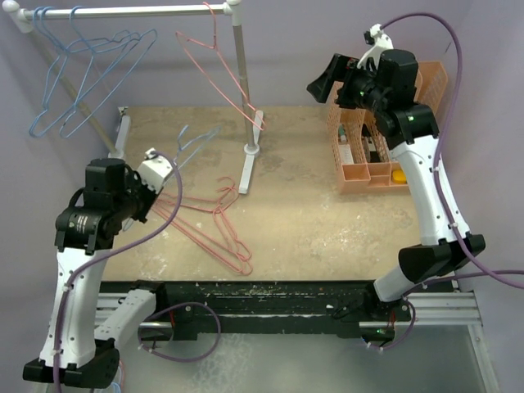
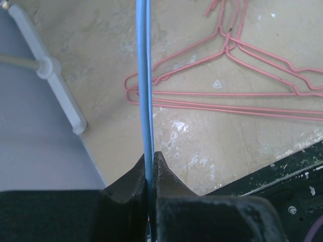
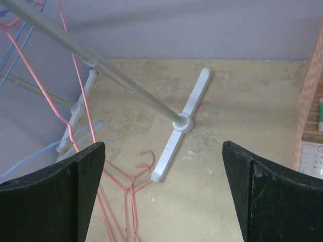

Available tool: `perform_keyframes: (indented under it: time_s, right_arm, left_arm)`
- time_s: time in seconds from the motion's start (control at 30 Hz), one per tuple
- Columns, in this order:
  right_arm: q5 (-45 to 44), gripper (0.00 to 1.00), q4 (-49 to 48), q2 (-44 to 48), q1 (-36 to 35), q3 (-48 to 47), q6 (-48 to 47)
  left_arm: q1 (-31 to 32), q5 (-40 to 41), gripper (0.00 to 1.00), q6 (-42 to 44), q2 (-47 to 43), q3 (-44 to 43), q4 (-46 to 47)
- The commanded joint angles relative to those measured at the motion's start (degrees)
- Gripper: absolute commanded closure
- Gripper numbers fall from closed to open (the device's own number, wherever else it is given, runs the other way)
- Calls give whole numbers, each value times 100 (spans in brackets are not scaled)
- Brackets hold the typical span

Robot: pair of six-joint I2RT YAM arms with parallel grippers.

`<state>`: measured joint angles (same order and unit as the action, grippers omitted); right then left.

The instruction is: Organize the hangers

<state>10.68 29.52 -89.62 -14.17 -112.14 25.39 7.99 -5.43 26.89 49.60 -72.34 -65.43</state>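
Note:
My left gripper [image 1: 173,164] is shut on a light blue hanger [image 1: 194,137] and holds it above the left of the table. In the left wrist view its wire [image 2: 144,75] runs straight up from between the closed jaws [image 2: 150,169]. Pink-red hangers [image 1: 223,223] lie in a pile on the table, also in the left wrist view [image 2: 227,96] and the right wrist view [image 3: 131,186]. Several blue hangers [image 1: 82,74] and one pink hanger [image 1: 214,70] hang on the white rack's pole [image 1: 131,11]. My right gripper [image 1: 332,82] is raised at the back right, open and empty [image 3: 164,191].
The rack's right upright [image 1: 242,90] stands on a white foot [image 1: 252,155] mid-table, shown in the right wrist view [image 3: 184,121]. The left foot [image 2: 60,91] lies by the table's left edge. An orange slotted file holder [image 1: 368,155] stands at the back right.

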Motion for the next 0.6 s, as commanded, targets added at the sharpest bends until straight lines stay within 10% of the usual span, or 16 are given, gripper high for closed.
perform_keyframes:
  time_s: [0.0,0.57]
  right_arm:
    - [408,0,-436,126,20,169,143]
    - [818,0,-717,531,20,827,122]
  left_arm:
    - [-511,15,100,-361,277,-478,263]
    - [-1856,-1896,100,-632,3870,-5601,-394]
